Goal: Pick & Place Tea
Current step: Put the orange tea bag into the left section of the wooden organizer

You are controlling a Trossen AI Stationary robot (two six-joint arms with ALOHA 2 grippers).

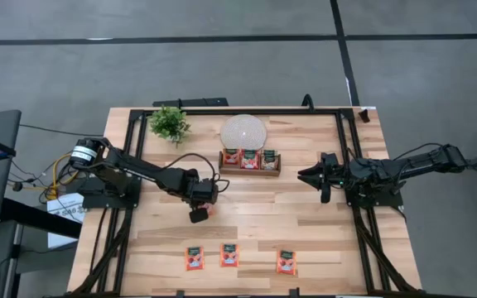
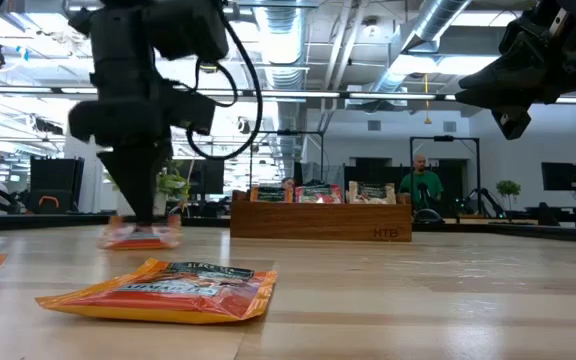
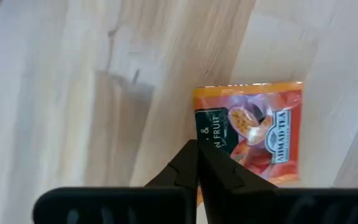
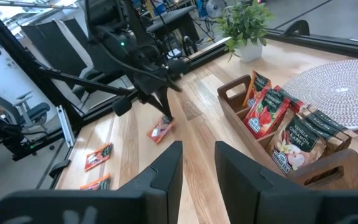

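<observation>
My left gripper (image 1: 199, 213) points down at the table's middle, shut on an orange tea packet (image 3: 253, 130), which also shows in the low view (image 2: 140, 237) and the right wrist view (image 4: 160, 129). My right gripper (image 1: 305, 175) hovers open above the table, right of the wooden tray (image 1: 249, 162); its fingers (image 4: 197, 149) point toward the tray and touch nothing. The tray (image 4: 291, 155) holds three stacks of upright tea packets. Three more orange packets (image 1: 229, 255) lie flat along the near edge. My left gripper pinches the tea packet at one long edge (image 3: 205, 134) between its two shut fingers, coming from above and pointing down. The packet hangs tilted just under the fingertips, close to the wood (image 2: 140, 237). Whether it is lifted clear of the table, I cannot tell.
A round woven mat (image 1: 243, 132) and a small potted plant (image 1: 169, 122) sit at the far edge behind the tray. One flat packet (image 2: 168, 290) lies close in the low view. A black frame (image 1: 139, 124) rings the table. People show in the room beyond.
</observation>
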